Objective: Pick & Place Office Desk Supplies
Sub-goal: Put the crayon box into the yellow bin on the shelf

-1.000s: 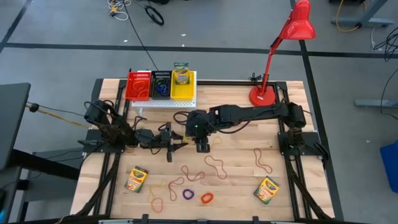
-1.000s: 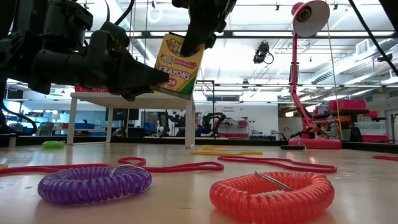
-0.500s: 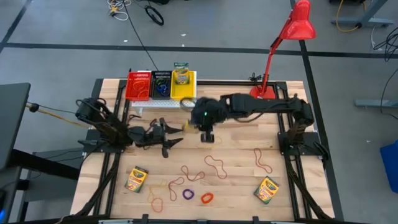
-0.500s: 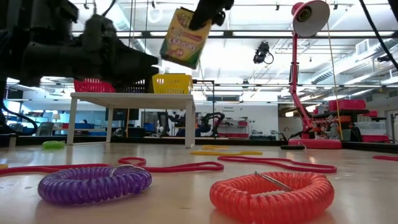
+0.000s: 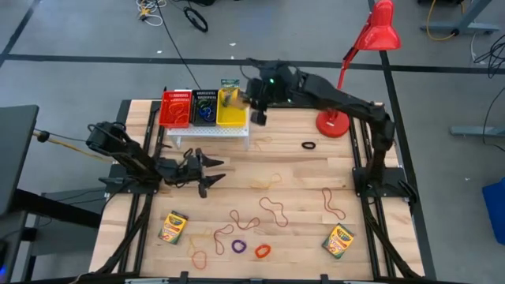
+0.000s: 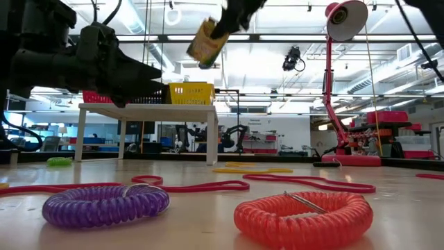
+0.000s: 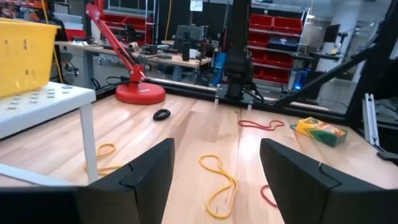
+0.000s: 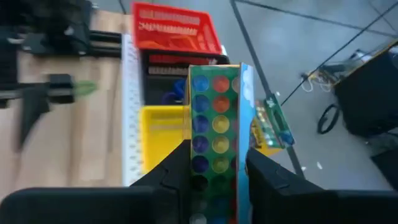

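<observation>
The right arm has swung from the tabletop centre up toward 12 o'clock in the last second, and its claw now hangs just beside the yellow bin on the white stand. A second ago it was low over the middle of the tabletop beside the left claw; now it is high and far back.

The left arm has drawn back toward 9 o'clock. Its claw sits near the stand's front edge with the fingers spread and nothing between them.

The right claw is clenched on a crayon box, held upright with its dotted face toward the wrist camera. In the low view the box shows tilted, above the bin. The wrist view looks down past it to the red bin, the black bin and the yellow one. One box already stands in the yellow bin.

I judge this to be the carry ending and the drop coming next, most likely into the yellow bin.

Two more boxes wait on the tabletop, one at 7 o'clock and one at 5 o'clock. Rubber bands, a purple loop, an orange loop and a black loop also lie unsorted, so much of the task is left.
</observation>
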`<state>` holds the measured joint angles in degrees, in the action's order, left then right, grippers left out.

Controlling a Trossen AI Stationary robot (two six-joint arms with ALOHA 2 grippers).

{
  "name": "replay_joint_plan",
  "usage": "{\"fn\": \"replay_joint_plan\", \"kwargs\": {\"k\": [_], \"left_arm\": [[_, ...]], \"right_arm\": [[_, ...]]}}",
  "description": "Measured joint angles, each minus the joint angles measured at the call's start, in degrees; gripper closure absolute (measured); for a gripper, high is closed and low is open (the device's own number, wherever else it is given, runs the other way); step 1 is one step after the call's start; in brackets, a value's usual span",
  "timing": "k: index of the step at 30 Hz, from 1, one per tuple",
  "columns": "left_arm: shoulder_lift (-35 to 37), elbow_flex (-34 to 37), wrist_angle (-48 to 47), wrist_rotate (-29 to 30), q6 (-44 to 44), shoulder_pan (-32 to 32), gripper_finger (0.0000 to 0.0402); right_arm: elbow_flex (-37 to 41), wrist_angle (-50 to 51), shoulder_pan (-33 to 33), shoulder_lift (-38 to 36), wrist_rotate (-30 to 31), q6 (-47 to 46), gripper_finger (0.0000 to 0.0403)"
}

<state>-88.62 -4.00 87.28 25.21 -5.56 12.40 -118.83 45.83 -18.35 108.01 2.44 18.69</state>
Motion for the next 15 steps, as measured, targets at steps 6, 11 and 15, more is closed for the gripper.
{"fn": "replay_joint_plan", "kwargs": {"k": [6,11,15], "left_arm": [[-0.15,-2.64,-3.73,-0.91,-0.38,0.00,0.0168],[-0.60,-3.80,-5.32,-1.23,-0.44,-0.01,0.0173],[-0.61,-4.65,-7.04,-1.28,-0.48,-0.04,0.0176]], "right_arm": [[0.31,-2.33,-5.32,4.41,-3.98,3.67,0.0300],[0.37,-1.69,-6.25,7.12,-5.03,7.25,0.0299],[0.28,-2.83,-6.24,7.60,-5.53,8.90,0.0299]]}}
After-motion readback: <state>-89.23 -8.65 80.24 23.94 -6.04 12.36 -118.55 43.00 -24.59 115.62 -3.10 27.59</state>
